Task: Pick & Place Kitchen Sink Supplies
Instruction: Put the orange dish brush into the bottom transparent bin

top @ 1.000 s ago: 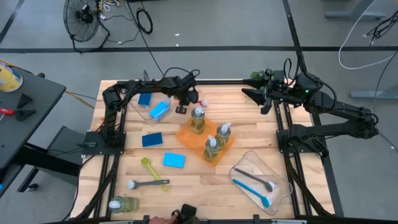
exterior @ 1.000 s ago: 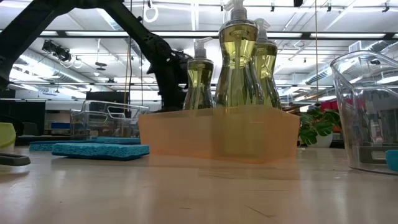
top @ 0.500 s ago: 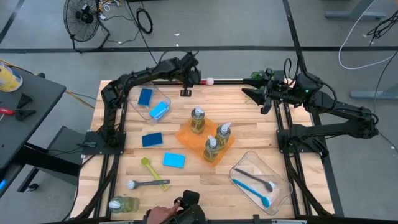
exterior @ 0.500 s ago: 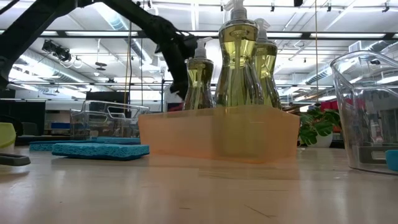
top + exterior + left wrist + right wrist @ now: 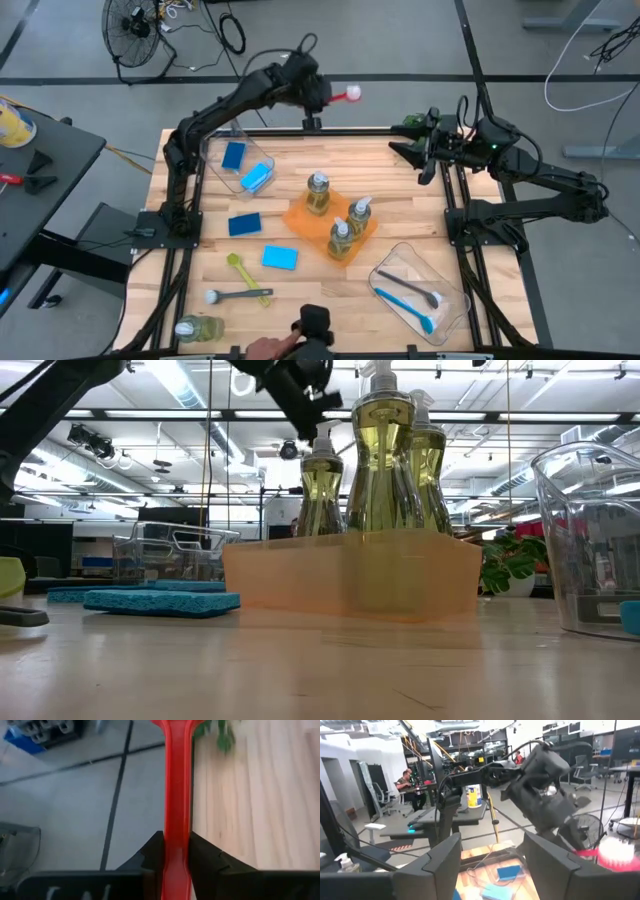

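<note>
The left gripper is holding the red brush high above the far edge of the table, its fingers pinching the red handle on both sides, with the pale bristle head pointing to the right. The right gripper is waiting at the far right of the table with its fingers spread and nothing between them.

In my judgement, the step in hand is carrying this brush to the waiting right gripper to hand it over; in the clear bin at the near right, a grey brush and a blue brush are already lying. To do it well, the arm should keep the brush high while it is passing the three soap bottles standing in the orange tray at the centre, because a low handle could knock them over. It should line the brush up with the right gripper's open fingers before it is handing over, and spread its own fingers only when the right gripper has closed on the brush.
</note>
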Robot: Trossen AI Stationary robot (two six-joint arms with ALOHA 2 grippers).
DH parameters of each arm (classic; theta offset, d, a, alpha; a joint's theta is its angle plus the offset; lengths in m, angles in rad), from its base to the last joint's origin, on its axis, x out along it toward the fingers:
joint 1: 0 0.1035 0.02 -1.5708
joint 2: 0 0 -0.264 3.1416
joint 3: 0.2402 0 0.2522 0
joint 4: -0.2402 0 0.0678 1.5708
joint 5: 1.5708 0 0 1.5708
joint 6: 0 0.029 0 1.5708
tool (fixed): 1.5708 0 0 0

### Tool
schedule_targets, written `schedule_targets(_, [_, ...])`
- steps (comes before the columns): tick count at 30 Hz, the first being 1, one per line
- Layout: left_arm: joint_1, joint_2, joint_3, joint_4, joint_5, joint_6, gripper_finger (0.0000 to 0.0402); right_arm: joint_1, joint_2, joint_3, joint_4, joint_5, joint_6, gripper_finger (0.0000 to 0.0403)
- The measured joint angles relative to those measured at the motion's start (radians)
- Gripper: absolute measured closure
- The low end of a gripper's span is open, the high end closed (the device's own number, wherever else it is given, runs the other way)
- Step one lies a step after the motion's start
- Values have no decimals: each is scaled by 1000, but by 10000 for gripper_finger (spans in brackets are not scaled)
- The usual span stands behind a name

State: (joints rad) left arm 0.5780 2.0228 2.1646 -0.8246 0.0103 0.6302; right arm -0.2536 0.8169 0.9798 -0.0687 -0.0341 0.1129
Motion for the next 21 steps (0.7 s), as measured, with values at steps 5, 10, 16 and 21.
schedule_targets(5, [-18, 0, 130, -15, 67, -77, 332, 0, 0, 0, 42, 0, -46, 188])
schedule_targets(10, [-53, -18, 183, 37, 189, -181, 324, 0, 0, 0, 69, 0, -50, 188])
schedule_targets(16, [-103, -28, 189, 89, 382, -312, 334, 0, 0, 0, 83, 0, -50, 188])
schedule_targets(21, [-163, -28, 188, 117, 431, -358, 324, 0, 0, 0, 81, 19, -50, 188])
